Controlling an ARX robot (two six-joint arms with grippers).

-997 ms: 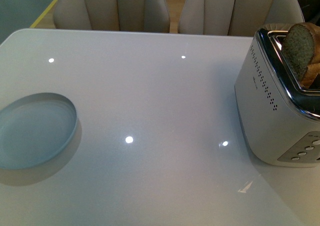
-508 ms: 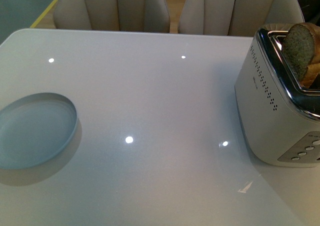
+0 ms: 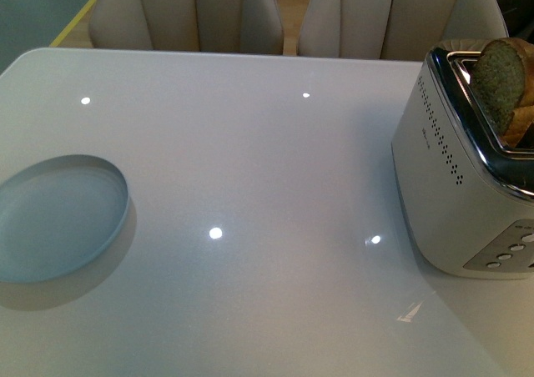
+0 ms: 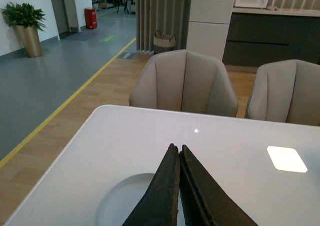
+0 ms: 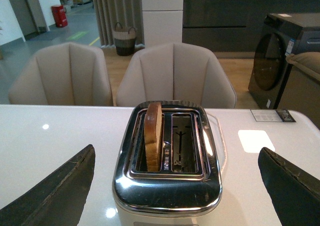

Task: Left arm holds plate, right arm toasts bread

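Note:
The pale blue-grey plate (image 3: 58,218) lies flat on the white table at the left; no arm shows in the front view. In the left wrist view my left gripper (image 4: 177,148) is shut, jaws pressed together with nothing between them, hovering above the plate (image 4: 125,201). A slice of brown bread (image 3: 501,81) stands upright in one slot of the silver toaster (image 3: 459,193) at the right. In the right wrist view my right gripper (image 5: 177,158) is wide open, its fingers (image 5: 60,186) on either side of the toaster (image 5: 167,186), with the bread (image 5: 153,133) sticking up from the slot.
The toaster's second slot (image 5: 181,141) holds no bread. Two beige chairs (image 3: 192,14) stand behind the table's far edge. A small label card (image 5: 272,115) lies on the table behind the toaster.

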